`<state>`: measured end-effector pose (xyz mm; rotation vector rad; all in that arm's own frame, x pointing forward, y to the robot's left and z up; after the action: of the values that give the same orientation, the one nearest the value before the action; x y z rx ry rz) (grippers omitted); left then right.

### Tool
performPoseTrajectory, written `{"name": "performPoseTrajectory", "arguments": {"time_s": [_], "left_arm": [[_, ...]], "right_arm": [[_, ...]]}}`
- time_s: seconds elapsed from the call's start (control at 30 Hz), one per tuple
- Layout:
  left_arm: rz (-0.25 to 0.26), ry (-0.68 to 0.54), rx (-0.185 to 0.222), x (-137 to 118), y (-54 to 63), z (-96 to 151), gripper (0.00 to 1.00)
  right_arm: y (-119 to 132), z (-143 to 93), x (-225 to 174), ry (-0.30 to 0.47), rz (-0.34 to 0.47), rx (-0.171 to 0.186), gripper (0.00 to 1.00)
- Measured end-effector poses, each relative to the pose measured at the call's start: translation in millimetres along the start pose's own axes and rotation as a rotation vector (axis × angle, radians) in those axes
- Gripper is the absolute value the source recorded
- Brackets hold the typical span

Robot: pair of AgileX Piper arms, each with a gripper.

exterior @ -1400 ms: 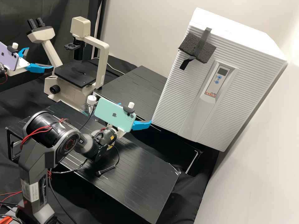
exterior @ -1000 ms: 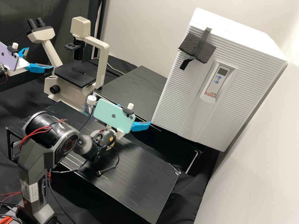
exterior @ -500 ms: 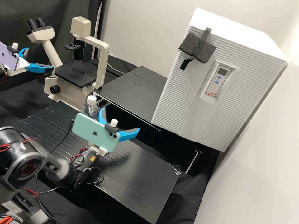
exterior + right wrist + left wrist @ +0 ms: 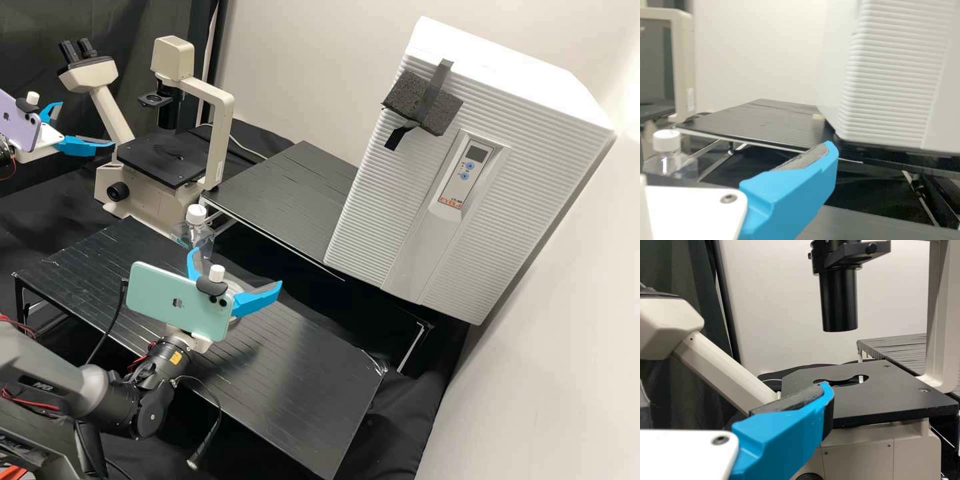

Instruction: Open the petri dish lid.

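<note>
In the high view my right gripper [image 4: 237,268], under a green phone, hangs over the front bench with its blue fingers apart. Between and behind them shows part of a pale, clear round rim, apparently the petri dish [image 4: 233,285]; the phone and gripper hide the rest, so I cannot tell how its lid sits. My left gripper [image 4: 85,125] is at the far left by the microscope, fingers spread and holding nothing. The left wrist view has one finger of the left gripper [image 4: 827,390] before the microscope stage. In the right wrist view, a finger of the right gripper [image 4: 830,150] points toward the white incubator.
A clear bottle with a white cap [image 4: 196,230] stands just behind the right gripper. The microscope [image 4: 163,159] is at the back left. A rear bench [image 4: 287,200] and the large white incubator [image 4: 393,200] lie beyond a dark gap behind the front bench [image 4: 300,380].
The right arm has drawn back left over the front bench, away from the incubator, and both its fingers now show apart. The left arm has kept still.
</note>
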<state>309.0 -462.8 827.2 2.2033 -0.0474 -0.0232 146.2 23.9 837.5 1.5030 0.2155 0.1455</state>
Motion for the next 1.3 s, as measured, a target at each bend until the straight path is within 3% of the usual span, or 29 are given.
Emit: {"name": "performPoseTrajectory", "arguments": {"time_s": [0.23,0.57,0.77,1.3], "left_arm": [[0.000,0.000,0.000,0.0,0.0,0.0,1.00],[0.000,0.000,0.000,0.0,0.0,0.0,1.00],[0.000,0.000,0.000,0.0,0.0,0.0,1.00],[0.000,0.000,0.000,0.0,0.0,0.0,1.00]], "right_arm": [[-4.9,1.9,-1.8,0.001,-0.069,-0.031,1.00],[-9.0,9.9,0.4,-0.026,-0.104,0.011,1.00],[-9.7,12.7,-2.0,-0.040,-0.127,-0.006,1.00],[-10.4,12.9,-5.0,-0.045,-0.152,-0.012,1.00]]}}
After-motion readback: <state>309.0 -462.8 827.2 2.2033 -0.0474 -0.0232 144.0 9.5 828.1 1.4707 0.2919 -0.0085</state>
